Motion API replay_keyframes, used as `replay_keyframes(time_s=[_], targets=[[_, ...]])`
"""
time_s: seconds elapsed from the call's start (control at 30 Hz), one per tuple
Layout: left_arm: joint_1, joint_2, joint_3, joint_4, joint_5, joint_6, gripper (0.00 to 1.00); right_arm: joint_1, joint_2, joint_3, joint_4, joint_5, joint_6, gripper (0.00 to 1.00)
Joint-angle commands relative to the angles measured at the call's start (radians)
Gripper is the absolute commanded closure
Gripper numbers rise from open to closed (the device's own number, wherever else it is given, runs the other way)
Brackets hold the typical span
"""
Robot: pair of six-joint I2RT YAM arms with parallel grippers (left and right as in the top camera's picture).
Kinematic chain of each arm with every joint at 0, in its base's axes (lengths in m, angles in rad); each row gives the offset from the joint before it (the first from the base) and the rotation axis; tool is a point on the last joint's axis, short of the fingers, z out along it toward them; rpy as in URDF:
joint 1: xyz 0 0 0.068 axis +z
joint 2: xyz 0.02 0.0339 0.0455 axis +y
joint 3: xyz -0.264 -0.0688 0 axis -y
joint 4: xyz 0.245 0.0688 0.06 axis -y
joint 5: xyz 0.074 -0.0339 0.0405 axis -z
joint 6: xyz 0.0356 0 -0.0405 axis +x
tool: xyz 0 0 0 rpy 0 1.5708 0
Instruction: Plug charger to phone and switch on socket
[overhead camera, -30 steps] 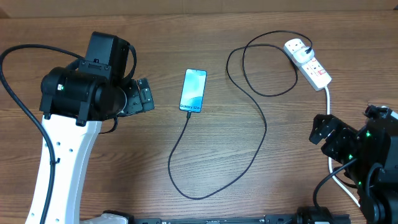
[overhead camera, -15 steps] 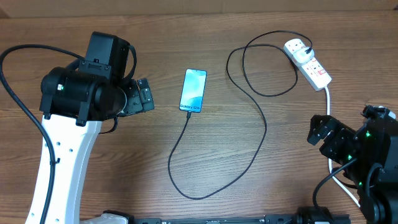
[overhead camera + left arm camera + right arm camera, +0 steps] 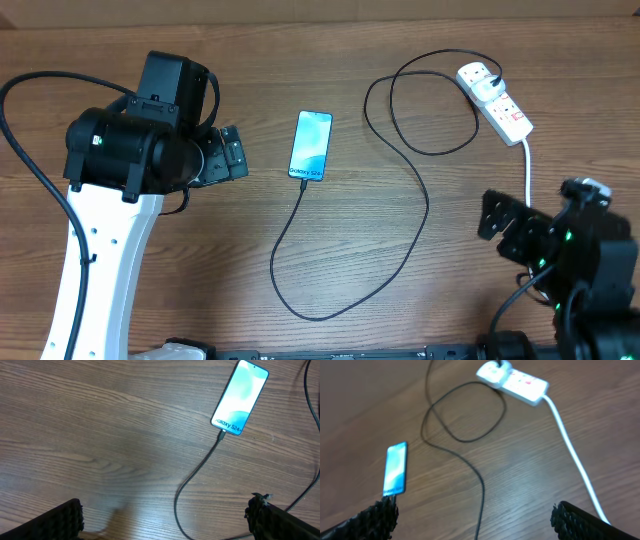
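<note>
Phone (image 3: 310,146) — slim rigid slab, screen up, lying flat mid-table, near the left gripper (image 3: 232,153) and to its right. The glass face is likely slippery and fragile, so it is best taken by the long edges.

Charger (image 3: 424,215) — thin black cable, limp and light. It loops from the socket (image 3: 496,100) at the far right of the table round to the phone's lower edge, where its connector (image 3: 221,436) appears seated. A tug on it would probably drag the phone.

Socket: white hard-plastic strip with red switch marks; its white cord (image 3: 528,165) trails toward the right gripper (image 3: 497,215). It probably skids under a sideways push, so the switch wants a straight downward press.

Both grippers: fingers spread wide, holding nothing.

Surface: brown wood-grain table (image 3: 150,290), smooth and matte. Almost nothing of the room shows beyond the tabletop.
</note>
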Motion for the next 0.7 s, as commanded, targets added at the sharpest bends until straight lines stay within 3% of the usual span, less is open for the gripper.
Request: replay_keyframes(time_s=[0.0, 0.37, 0.67], targets=[[-0.005, 0.005, -0.003, 0.002, -0.016, -0.014, 0.0, 0.039, -0.087, -0.102, 0.093, 0.001, -0.063, 0.0], [-0.005, 0.005, -0.003, 0.002, -0.016, -0.014, 0.0, 0.04, -0.383, -0.486, 0.461, -0.058, -0.222, 0.0], [-0.005, 0.005, -0.003, 0.002, -0.016, -0.014, 0.0, 0.04, -0.54, -0.713, 0.702, -0.058, -0.235, 0.0]])
